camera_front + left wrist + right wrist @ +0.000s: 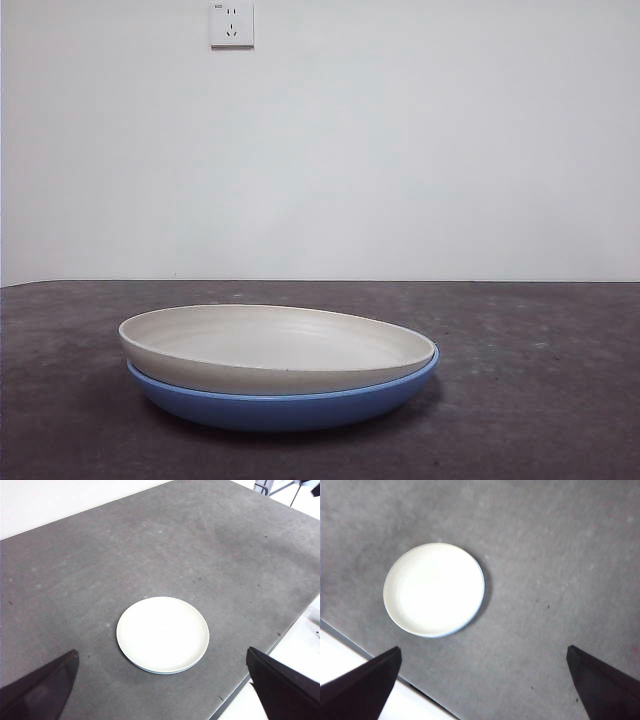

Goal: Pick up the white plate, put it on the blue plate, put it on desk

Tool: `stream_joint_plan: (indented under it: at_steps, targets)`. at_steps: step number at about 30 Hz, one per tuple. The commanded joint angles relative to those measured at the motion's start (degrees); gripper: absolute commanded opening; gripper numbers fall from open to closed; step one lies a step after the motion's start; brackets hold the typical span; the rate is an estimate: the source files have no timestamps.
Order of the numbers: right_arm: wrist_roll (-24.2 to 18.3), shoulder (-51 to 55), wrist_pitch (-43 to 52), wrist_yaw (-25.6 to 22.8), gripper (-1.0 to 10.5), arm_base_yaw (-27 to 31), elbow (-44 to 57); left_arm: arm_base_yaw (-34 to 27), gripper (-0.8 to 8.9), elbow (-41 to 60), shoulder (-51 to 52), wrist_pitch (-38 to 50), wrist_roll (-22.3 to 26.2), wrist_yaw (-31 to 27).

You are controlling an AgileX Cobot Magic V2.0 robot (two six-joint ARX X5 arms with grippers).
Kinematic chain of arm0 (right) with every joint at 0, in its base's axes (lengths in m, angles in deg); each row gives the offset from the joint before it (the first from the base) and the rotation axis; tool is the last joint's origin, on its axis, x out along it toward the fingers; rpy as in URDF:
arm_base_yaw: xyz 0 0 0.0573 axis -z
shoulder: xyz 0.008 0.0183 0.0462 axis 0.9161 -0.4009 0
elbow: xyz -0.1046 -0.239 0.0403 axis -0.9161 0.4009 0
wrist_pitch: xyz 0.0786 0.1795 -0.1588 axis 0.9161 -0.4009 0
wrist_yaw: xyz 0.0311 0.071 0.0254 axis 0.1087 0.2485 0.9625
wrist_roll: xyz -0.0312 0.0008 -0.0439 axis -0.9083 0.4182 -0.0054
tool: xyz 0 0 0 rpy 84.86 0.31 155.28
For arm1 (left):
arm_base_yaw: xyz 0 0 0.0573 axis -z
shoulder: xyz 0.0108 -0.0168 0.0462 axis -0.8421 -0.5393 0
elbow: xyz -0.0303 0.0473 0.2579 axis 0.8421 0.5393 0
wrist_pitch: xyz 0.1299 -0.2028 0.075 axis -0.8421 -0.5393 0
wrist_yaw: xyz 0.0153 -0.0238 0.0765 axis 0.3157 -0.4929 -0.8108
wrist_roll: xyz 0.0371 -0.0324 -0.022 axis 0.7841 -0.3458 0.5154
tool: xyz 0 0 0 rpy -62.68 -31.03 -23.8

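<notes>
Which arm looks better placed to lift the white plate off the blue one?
Marginally the right: the white plate looks larger and nearer in its wrist view. Both grippers are open, high above the blue plate.

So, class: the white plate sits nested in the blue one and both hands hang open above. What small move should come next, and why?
Probably draw both hands back from the white plate. It already rests in the blue plate on the desk, so nothing seems left, and neither hand touches it.
</notes>
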Motion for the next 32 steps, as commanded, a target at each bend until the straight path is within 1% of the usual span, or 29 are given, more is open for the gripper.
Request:
stream_joint_plan:
  at_steps: [1,9,16,17,18,19,20,21,22,23,24,32]
  targets:
    - [-0.5,2.7,-3.1,-0.2,6.9,-0.3,-1.1,0.5,6.26,-0.7,-0.2,0.6,-0.2,-0.1]
    - [-0.5,10.6,-3.4,-0.2,6.9,-0.3,-1.1,0.5,6.26,-0.7,-0.2,0.6,-0.2,-0.1]
    - [-0.3,12.5,-3.3,-0.2,6.8,-0.3,-1.1,0.5,6.10,-0.7,-0.2,0.6,-0.1,-0.1]
    - [-0.2,12.5,-3.3,-0.2,6.5,-0.3,-1.1,0.5,5.82,-0.7,-0.2,0.6,-0.1,-0.1]
    - [-0.3,12.5,-3.4,-0.2,5.9,-0.3,-1.1,0.5,5.43,-0.7,-0.2,0.6,-0.1,-0.1]
    - [-0.3,12.5,-3.4,-0.1,4.3,-0.3,-1.1,0.5,4.53,-0.7,-0.2,0.6,-0.1,-0.1]
    - [-0.4,12.5,-3.4,-0.1,2.2,-0.3,-1.1,0.5,3.12,-0.7,-0.2,0.5,-0.2,-0.1]
    - [-0.4,12.5,-3.3,-0.2,0.3,-0.3,-1.1,0.5,1.40,-0.7,-0.2,0.4,-0.2,-0.1]
    - [-0.5,12.5,-3.2,-0.2,0.1,-0.3,-1.1,0.5,-0.02,-0.7,-0.2,0.4,-0.1,-0.1]
    - [-0.4,12.5,-3.0,-0.2,0.2,-0.3,-1.1,0.5,0.22,-0.7,-0.2,0.5,-0.2,-0.1]
    - [-0.4,12.5,-2.8,-0.2,0.2,-0.3,-1.1,0.5,0.26,-0.7,-0.2,0.6,-0.2,-0.1]
    - [-0.4,12.5,-0.6,0.2,0.2,-0.3,-1.1,0.5,0.26,-0.7,-0.2,0.6,-0.1,-0.1]
